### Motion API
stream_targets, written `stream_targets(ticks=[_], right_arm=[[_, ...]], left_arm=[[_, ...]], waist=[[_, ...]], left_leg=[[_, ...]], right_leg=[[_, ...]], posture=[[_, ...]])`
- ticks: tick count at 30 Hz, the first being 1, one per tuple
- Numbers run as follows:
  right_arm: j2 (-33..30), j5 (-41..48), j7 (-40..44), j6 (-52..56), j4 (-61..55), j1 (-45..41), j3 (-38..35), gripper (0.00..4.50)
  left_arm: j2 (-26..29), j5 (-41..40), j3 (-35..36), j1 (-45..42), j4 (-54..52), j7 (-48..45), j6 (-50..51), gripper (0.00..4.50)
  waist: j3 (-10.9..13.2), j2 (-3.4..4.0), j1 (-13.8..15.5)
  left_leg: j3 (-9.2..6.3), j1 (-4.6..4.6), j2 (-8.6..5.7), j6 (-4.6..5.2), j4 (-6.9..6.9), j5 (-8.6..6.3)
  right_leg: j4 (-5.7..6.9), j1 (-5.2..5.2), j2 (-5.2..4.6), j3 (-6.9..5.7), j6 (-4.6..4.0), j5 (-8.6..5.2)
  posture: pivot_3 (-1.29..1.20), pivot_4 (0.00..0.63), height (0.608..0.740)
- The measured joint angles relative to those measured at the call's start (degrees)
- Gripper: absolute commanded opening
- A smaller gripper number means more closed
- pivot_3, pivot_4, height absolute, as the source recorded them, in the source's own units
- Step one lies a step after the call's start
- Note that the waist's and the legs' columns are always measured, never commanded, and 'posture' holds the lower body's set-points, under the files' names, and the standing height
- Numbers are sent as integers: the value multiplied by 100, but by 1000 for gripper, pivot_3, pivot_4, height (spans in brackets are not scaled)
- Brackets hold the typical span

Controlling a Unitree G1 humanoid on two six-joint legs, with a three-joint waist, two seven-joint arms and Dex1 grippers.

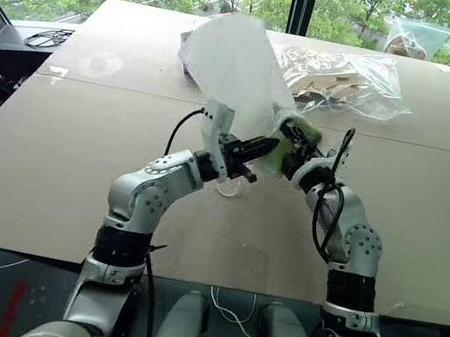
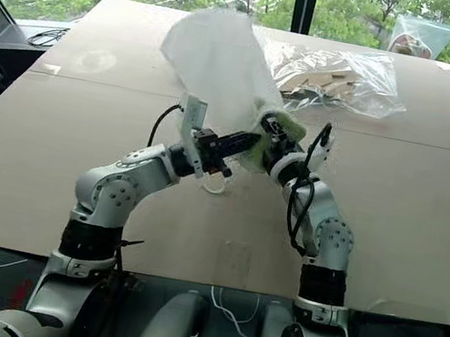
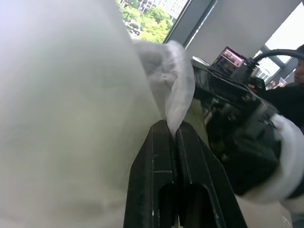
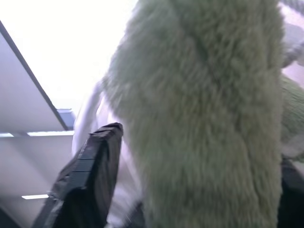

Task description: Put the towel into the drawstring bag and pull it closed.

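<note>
Tabletop (image 1: 74, 185), mid-air item: my left gripper (image 1: 250, 149) pinched shut on the bag (image 1: 234, 65) rim, mouth toward five o'clock; towel (image 1: 299, 134) at the mouth, my right gripper (image 1: 291, 150) jaws parted around it, nearer.

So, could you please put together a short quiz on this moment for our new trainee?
1. True or false: the left gripper has its jaws shut on the drawstring bag.
2. Where is the towel now?
A. flat on the table
B. at the bag's mouth, by the right gripper
C. under the clear plastic bag
3. Fill in: the drawstring bag is held ____ the table, not lying on it.

Key
1. true: the black jaws pinch the bag's white fabric edge.
2. B
3. above
</note>
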Motion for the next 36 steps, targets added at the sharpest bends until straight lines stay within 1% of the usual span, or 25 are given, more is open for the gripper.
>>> stream_targets(ticks=[1, 4, 9, 11, 12, 13, 14, 15, 18, 19, 23, 25, 28, 30, 32, 33, 34, 35, 36], right_arm=[[-263, -115, 20, 192, -75, 66, 14, 3570], [-666, -329, 40, 534, -110, 270, 13, 3570], [-884, -337, 181, 891, -135, 387, -46, 3570], [-935, -335, 232, 949, -138, 426, -134, 3026], [-954, -336, 249, 953, -139, 457, -181, 2833], [-965, -338, 261, 957, -139, 470, -201, 2435], [-964, -348, 321, 961, -139, 503, -237, 1890], [-941, -352, 355, 965, -139, 508, -232, 1541], [-689, -353, 458, 990, -138, 504, -198, 170], [-621, -353, 476, 1000, -138, 501, -180, 38], [-139, -157, 578, 1010, -47, 372, -186, 38], [213, 139, 671, 948, 13, 306, -284, 38], [549, 621, 788, 944, 140, 295, -410, 38], [589, 1001, 835, 878, 235, 288, -433, 38], [598, 1648, 839, 496, 433, 234, -542, 38], [598, 1717, 841, 440, 449, 218, -587, 38], [598, 1843, 850, 339, 456, 184, -677, 38], [598, 2083, 903, 76, 446, 101, -983, 38], [598, 2152, 922, -79, 443, 81, -1097, 38]], left_arm=[[40, 112, -106, -1, 140, -122, -79, 0], [138, 250, -128, -42, 438, -374, -304, 0], [220, 348, -72, -113, 701, -696, -507, 0], [291, 348, -69, -35, 695, -767, -503, 0], [313, 348, -69, 4, 691, -801, -494, 0], [323, 348, -69, 21, 687, -814, -486, 0], [332, 340, -67, 88, 650, -838, -441, 0], [327, 335, -73, 139, 578, -850, -417, 0], [269, 211, -118, 198, 286, -915, -248, 0], [254, 156, -122, 198, 196, -926, -197, 0], [271, -130, -107, 313, -210, -1007, 67, 0], [351, -371, -100, 430, -400, -1170, 236, 0], [460, -576, -65, 433, -606, -1323, 368, 0], [504, -643, -27, 427, -674, -1366, 414, 0], [500, -698, -9, 429, -674, -1367, 440, 0], [503, -696, -14, 429, -674, -1367, 449, 0], [513, -693, -26, 438, -673, -1362, 457, 0], [497, -688, -114, 485, -673, -1339, 468, 0], [477, -677, -121, 493, -669, -1304, 465, 0]], waist=[[-1, 1, -10], [0, 1, -28], [0, 1, -30], [0, 1, -25], [0, 1, -23], [0, 1, -20], [0, 1, -17], [0, 1, -19], [0, 1, -24], [0, 1, -28], [0, 1, -31], [0, 2, -31], [0, 2, -19], [1, 4, -16], [2, 4, -14], [2, 4, -13], [2, 5, -12], [2, 5, -16], [2, 5, -23]], left_leg=[[4, 0, -4, 0, -3, 0], [4, 0, -3, 1, -8, 0], [3, 2, 5, 1, -8, 0], [6, 2, 4, 1, -4, 0], [8, 1, 4, 1, -3, 0], [8, 0, 3, 1, -3, 0], [8, 0, 3, 1, -3, 0], [8, 0, 3, 1, -3, 0], [5, 1, 4, 1, -5, 0], [6, 2, 5, 1, -5, 0], [6, 3, 6, 1, -4, 0], [4, 2, 6, 1, -4, 0], [2, 1, 6, 1, -4, 0], [3, 1, 6, 1, -2, 0], [4, 1, 5, 1, 1, 0], [4, 1, 5, 1, 1, 0], [4, 1, 5, 1, 1, 0], [3, 3, 5, 1, 1, 0], [2, 2, 5, 1, -1, 0]], right_leg=[[0, -1, -5, 4, -1, 1], [-1, -4, -4, 4, -2, 0], [5, -8, 7, 5, 3, -3], [4, -7, 5, 8, 5, -3], [4, -6, 4, 10, 5, -3], [4, -7, 4, 10, 5, -3], [4, -6, 3, 10, 5, -3], [4, -7, 3, 11, 5, -3], [5, -7, 5, 9, 3, -2], [5, -7, 5, 9, 3, -2], [6, -7, 6, 9, 5, -2], [6, -7, 6, 7, 4, -2], [5, -7, 5, 4, 3, -2], [4, -5, 4, 5, 5, -3], [2, -3, 3, 5, 8, -5], [2, -3, 3, 5, 9, -6], [3, -3, 3, 5, 9, -6], [3, -1, 4, 4, 10, -6], [3, -2, 5, 4, 9, -6]], posture=[[0, 150, 740], [0, 150, 740], [0, 150, 740], [0, 150, 740], [0, 150, 740], [0, 150, 740], [0, 150, 740], [0, 150, 740], [0, 150, 740], [0, 150, 740], [0, 150, 740], [0, 150, 740], [0, 150, 740], [0, 150, 740], [0, 150, 740], [0, 150, 740], [0, 150, 740], [0, 150, 740], [0, 150, 740]])
